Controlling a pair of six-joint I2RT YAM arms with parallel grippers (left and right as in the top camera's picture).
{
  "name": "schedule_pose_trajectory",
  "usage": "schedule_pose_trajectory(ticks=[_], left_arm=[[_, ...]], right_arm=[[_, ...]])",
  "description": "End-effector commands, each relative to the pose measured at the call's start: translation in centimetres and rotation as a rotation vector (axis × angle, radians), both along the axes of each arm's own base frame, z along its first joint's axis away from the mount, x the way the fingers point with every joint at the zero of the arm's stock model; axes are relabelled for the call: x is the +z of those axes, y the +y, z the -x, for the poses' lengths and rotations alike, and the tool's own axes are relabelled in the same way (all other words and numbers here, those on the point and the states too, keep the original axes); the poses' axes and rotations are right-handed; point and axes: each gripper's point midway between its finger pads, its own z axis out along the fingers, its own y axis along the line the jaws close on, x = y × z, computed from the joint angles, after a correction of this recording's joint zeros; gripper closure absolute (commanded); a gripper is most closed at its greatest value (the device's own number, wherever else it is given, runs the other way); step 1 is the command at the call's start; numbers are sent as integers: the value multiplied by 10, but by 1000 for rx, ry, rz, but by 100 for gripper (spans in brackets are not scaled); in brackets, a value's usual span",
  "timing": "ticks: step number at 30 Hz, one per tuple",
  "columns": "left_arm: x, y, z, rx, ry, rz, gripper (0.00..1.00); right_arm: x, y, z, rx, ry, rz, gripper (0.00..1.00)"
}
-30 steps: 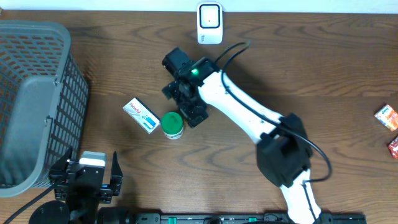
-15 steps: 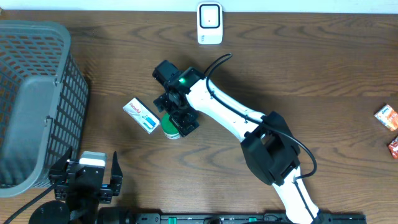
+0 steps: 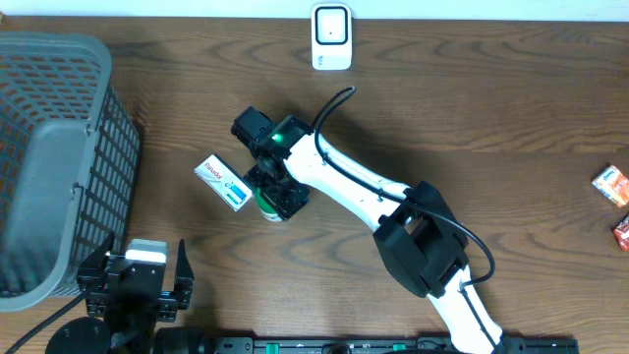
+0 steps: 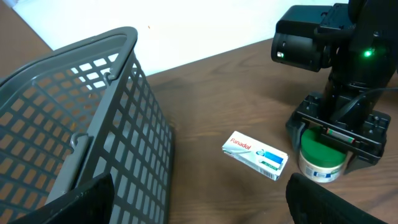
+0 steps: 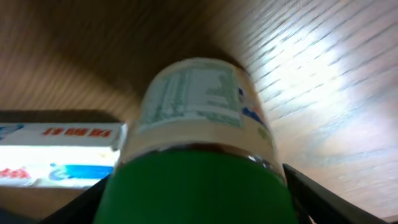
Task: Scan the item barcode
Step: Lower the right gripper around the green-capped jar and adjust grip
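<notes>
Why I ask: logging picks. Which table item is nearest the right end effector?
The green-lidded white plastic jar, under the right end effector; the white cardboard medicine box lies beside it, the red packets far off.

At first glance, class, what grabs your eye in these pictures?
The white right arm stretches to the middle of the scene, its gripper straddling a green-lidded jar. A small box lies just left of the jar, and a big grey basket fills the left side.

Wooden table (image 3: 491,118) — mesh basket (image 3: 49,157) left, white scanner (image 3: 331,37) far, box (image 3: 222,182) beside green-lidded jar (image 4: 320,163) mid-table, red packets (image 3: 611,187) right
</notes>
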Motion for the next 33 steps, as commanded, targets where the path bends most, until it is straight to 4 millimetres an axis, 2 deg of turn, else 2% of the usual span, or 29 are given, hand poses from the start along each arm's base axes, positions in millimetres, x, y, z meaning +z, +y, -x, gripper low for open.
schedule_pose_trajectory(ticks=[1, 3, 7, 15, 16, 19, 22, 24, 26, 29, 33], left_arm=[[0, 0, 0, 3, 2, 12, 14], [-1, 0, 0, 3, 3, 12, 14], [0, 0, 0, 3, 2, 12, 14], [0, 0, 0, 3, 2, 12, 13], [0, 0, 0, 3, 2, 12, 14], [0, 0, 0, 3, 2, 12, 14], [0, 0, 0, 3, 2, 12, 14], [0, 0, 0, 3, 2, 12, 14], [0, 0, 0, 3, 2, 12, 13], [-1, 0, 0, 3, 3, 12, 14], [-1, 0, 0, 3, 3, 12, 14]], right_arm=[[-8, -13, -5, 139, -68, 73, 30], [-9, -23, -8, 228, -95, 112, 31], [-10, -33, -15, 414, -131, 121, 33], [-10, -41, -19, 484, -135, 127, 31], [-10, -38, -23, 533, -162, 118, 29], [-9, -30, -36, 855, -273, 85, 26], [-9, -43, -43, 1047, -305, 162, 21], [-9, -53, -45, 1129, -301, 218, 15], [-9, -60, -43, 1169, -283, 242, 7], [-8, -62, -38, 1174, -258, 232, 2], [-3, -54, -28, 1173, -240, 159, 1]])
